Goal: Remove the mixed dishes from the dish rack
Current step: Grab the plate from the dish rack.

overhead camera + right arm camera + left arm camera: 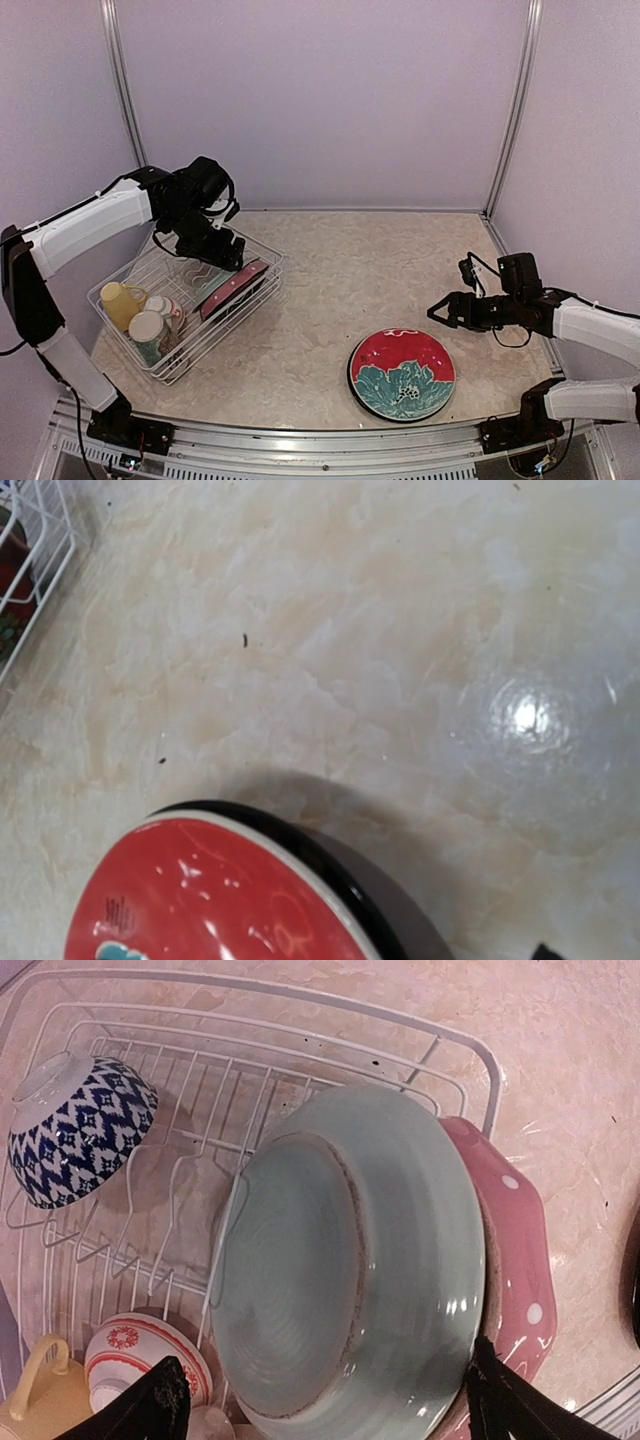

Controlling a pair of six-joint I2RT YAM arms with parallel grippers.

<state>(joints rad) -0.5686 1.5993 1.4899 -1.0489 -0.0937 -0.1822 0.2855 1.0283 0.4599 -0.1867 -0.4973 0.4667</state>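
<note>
We see the left gripper (328,1385) released, jaws wide at both edges of the pale green plate (350,1260), which leans in the dish rack (150,270) against the pink polka-dot plate (515,1250). The right gripper (440,311), also released, hovers over the table (320,300) near the red floral plate (402,373).

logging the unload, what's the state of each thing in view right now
dish rack: on table, holds dishes
pink polka-dot plate: on edge in rack
pale green plate: on edge in rack, against pink polka-dot plate
blue patterned bowl: tipped on its side in rack
yellow mug: in rack
red floral plate: flat on table, face up
left gripper: open, astride pale green plate
right gripper: open, empty
</note>
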